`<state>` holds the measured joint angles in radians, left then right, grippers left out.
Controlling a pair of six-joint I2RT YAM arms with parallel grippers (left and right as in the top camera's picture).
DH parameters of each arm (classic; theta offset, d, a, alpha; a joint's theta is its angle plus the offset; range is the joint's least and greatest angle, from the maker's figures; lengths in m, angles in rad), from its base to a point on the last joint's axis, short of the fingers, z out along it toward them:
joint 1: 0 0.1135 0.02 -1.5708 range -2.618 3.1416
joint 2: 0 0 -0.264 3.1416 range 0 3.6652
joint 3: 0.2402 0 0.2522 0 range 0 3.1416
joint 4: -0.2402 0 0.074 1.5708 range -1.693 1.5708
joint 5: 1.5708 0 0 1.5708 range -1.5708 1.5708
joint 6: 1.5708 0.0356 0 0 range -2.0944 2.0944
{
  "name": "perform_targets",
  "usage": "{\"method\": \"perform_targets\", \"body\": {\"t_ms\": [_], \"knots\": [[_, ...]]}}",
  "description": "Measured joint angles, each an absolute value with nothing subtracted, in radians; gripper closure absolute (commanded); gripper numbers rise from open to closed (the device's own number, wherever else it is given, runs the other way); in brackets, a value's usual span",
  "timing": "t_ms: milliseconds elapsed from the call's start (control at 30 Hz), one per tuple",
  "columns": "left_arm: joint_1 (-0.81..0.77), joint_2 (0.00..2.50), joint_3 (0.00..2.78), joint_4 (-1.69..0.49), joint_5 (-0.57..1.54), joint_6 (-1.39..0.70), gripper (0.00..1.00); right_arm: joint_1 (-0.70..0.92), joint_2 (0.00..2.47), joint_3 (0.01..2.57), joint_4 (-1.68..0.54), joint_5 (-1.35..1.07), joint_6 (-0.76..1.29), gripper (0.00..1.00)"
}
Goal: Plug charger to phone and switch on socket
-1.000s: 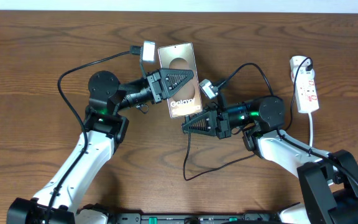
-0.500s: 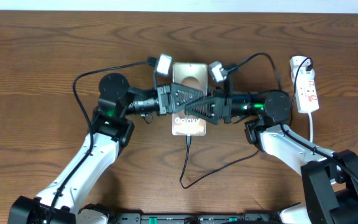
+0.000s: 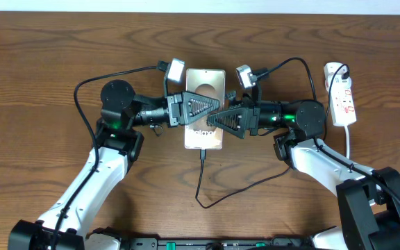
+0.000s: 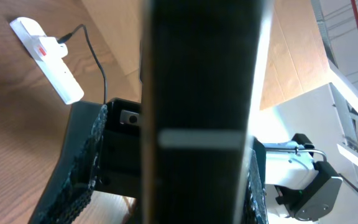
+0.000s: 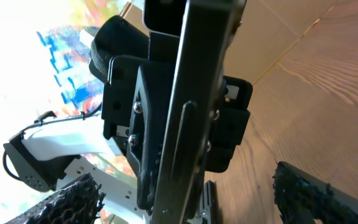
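The phone (image 3: 205, 82) is held flat-side up in the air over the table's middle, and my left gripper (image 3: 212, 107) is shut on it from the left. In the left wrist view the phone's dark edge (image 4: 197, 93) fills the centre between my fingers (image 4: 76, 168). The black charger (image 3: 200, 182) runs up to the phone's lower edge, where its tip meets it. My right gripper (image 3: 217, 125) hovers at the phone's right side, open, holding nothing. In the right wrist view its fingertips (image 5: 73, 200) stand wide on either side of the phone (image 5: 188, 124). The white socket (image 3: 342, 94) lies at the far right.
The charger's black cable loops across the front of the table (image 3: 255, 182) and past my right arm to the socket's top end (image 3: 339, 69). A thick white cord (image 3: 349, 146) trails down from the socket. The socket also shows in the left wrist view (image 4: 45, 53).
My right gripper has opened and let go of the charger, whose tip now sits at the phone's lower edge. The phone has straightened and shifted slightly left with my left gripper.
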<state>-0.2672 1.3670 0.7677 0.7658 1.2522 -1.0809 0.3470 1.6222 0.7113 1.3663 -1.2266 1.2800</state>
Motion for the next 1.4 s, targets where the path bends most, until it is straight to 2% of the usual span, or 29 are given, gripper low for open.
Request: {"method": "perform_targets", "body": {"t_ms": [33,167,300,400,533,700,733,767,933,967,1167,1367,1400], "knots": [[-0.267,1.367,0.768,0.766,1.253,-1.081,0.93,0.347,1.622,0.711,1.366,-1.23,1.277,0.17],[-0.267,1.367,0.768,0.766,1.255,-1.081,0.92,0.347,1.622,0.711,1.365,-1.277,1.261,0.42],[-0.267,1.367,0.768,0.766,1.264,-1.081,0.92,0.347,1.622,0.711,1.365,-1.317,1.249,0.55],[-0.267,1.367,0.768,0.766,1.279,-1.081,0.92,0.347,1.622,0.711,1.366,-1.33,1.246,0.57],[-0.267,1.367,0.768,0.766,1.285,-1.081,0.92,0.347,1.622,0.711,1.365,-1.335,1.246,0.65],[-0.265,1.367,0.768,0.764,1.279,-1.077,0.93,0.347,1.622,0.712,1.374,-1.336,1.249,0.91],[-0.263,1.368,0.767,0.762,1.275,-1.075,0.91,0.348,1.621,0.712,1.376,-1.335,1.25,0.93],[-0.262,1.369,0.767,0.763,1.275,-1.072,0.83,0.348,1.618,0.713,1.372,-1.333,1.256,0.96],[-0.264,1.362,0.768,0.776,1.283,-1.078,0.47,0.346,1.626,0.711,1.36,-1.335,1.263,0.99],[-0.264,1.361,0.768,0.778,1.285,-1.085,0.44,0.346,1.628,0.711,1.367,-1.336,1.251,0.99],[-0.251,1.361,0.768,0.775,1.266,-1.095,0.34,0.346,1.628,0.711,1.422,-1.354,1.221,0.99],[-0.163,1.354,0.768,0.812,1.271,-1.095,0.28,0.321,1.63,0.711,1.485,-1.406,1.218,0.99],[-0.142,1.354,0.768,0.812,1.274,-1.095,0.23,0.308,1.63,0.711,1.485,-1.417,1.22,0.99]]}}
